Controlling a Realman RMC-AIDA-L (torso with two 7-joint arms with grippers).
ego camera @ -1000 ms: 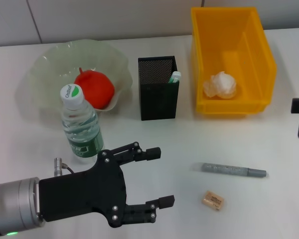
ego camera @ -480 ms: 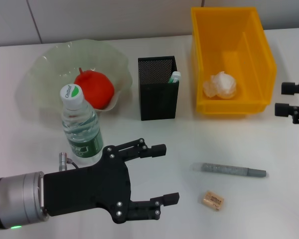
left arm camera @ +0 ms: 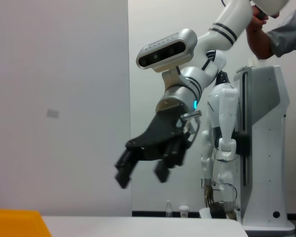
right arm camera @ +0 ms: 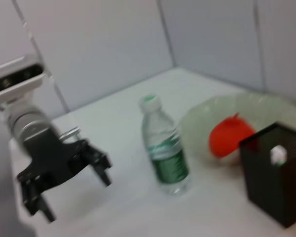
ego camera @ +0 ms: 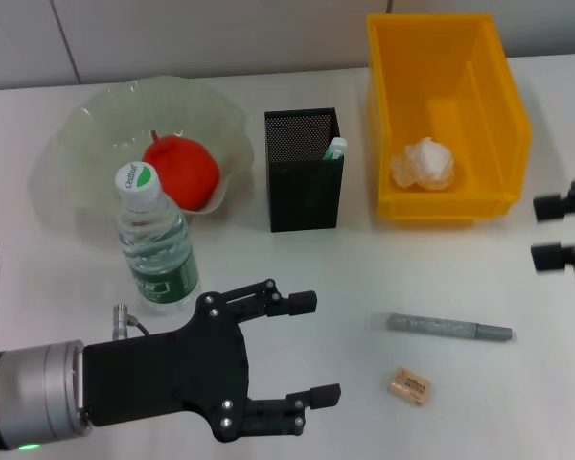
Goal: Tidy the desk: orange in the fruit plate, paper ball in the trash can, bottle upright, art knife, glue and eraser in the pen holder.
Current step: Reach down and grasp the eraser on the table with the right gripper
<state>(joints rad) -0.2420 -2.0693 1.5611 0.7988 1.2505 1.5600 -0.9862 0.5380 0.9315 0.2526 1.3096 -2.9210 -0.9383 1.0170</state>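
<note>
One bottle (ego camera: 156, 244), green label unreadable.

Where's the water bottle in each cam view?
Head view: water bottle stands upright left of centre, in front of the fruit plate.
Left wrist view: not in it.
Right wrist view: centre, upright.
Shared landmark: black pen holder, at the right edge in the right wrist view.

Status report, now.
Left gripper open, empty, near table front. Right gripper open at right edge. Grey art knife, tan eraser loose on table, unobstructed.
</note>
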